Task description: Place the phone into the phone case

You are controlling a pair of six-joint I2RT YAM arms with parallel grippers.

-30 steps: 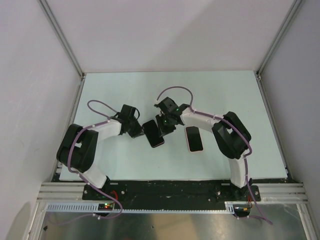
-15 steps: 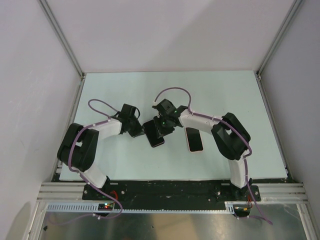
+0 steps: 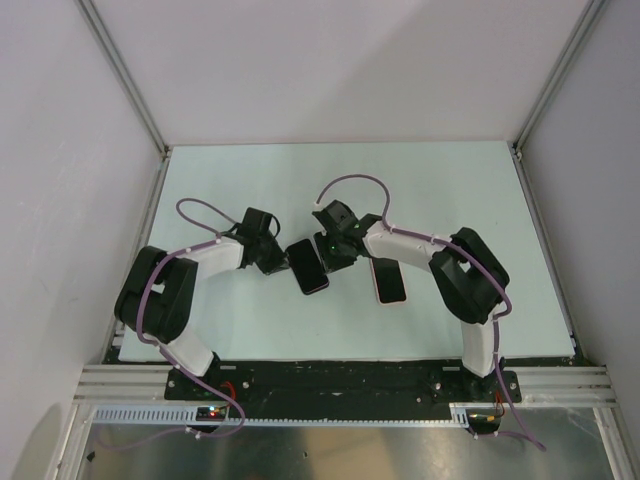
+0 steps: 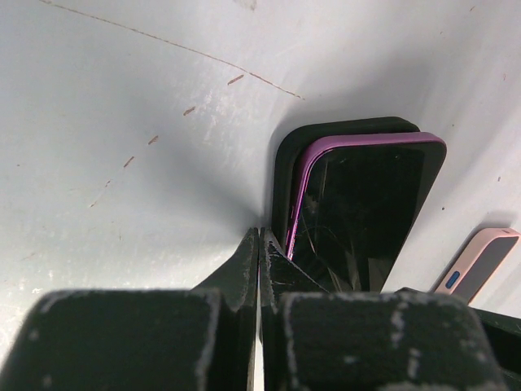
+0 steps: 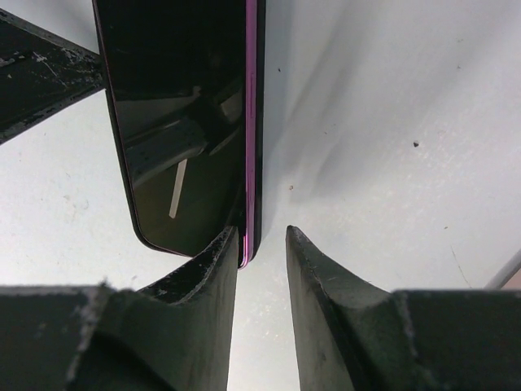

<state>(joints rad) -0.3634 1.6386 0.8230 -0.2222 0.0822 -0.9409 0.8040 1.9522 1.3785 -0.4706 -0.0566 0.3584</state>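
- Left arm (image 3: 212, 256), right arm (image 3: 403, 242): white link shells, bulky black joint housings.
- Purple cable (image 3: 198, 208) loops out along each arm and is tied to the shells at intervals.
- Green indicator light (image 3: 320, 239) lit on the right wrist.
- Left gripper (image 4: 259, 235): matte black, wedge-tipped fingers (image 4: 238, 270) with pale scuffs.
- Right gripper (image 5: 262, 236): black fingers (image 5: 326, 301), edges worn grey-white and flecked with scratches.
- Black base plates (image 3: 192, 384) on an aluminium rail.

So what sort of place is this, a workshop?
Likely a robot test booth: white walls box in a pale table, the left arm and right arm are bolted to a metal rail, practising on a purple phone.
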